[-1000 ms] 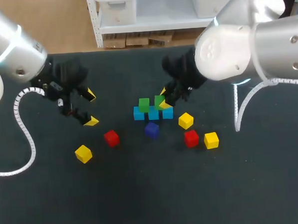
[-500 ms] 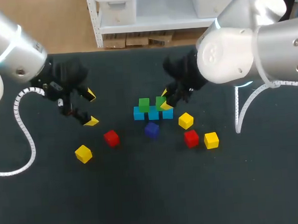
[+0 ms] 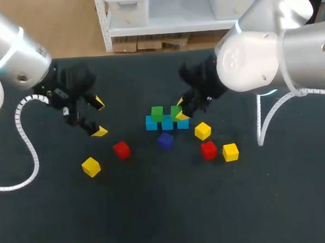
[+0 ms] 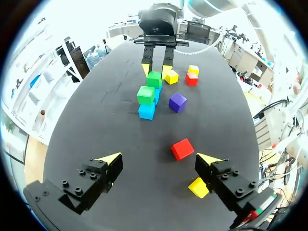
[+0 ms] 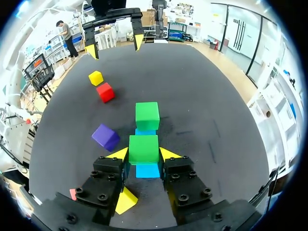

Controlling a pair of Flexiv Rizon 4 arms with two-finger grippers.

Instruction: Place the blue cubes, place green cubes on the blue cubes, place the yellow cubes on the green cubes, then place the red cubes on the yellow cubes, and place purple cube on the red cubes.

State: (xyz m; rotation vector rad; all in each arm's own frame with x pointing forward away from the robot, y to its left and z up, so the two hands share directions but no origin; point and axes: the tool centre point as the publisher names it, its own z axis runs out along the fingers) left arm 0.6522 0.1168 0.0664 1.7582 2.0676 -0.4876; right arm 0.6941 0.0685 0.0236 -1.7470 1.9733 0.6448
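The right end effector (image 5: 144, 154) is seen clenched on a green cube (image 5: 144, 148) that rests on the blue cubes (image 3: 167, 124), with a second green cube (image 5: 147, 115) just ahead. The left end effector (image 4: 160, 157) is held released above the bench (image 3: 156, 209), a red cube (image 4: 183, 148) lying ahead of it, untouched.

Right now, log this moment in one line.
stage: green layer | right claw: shut on second green cube, atop blue cubes | left claw: open, empty
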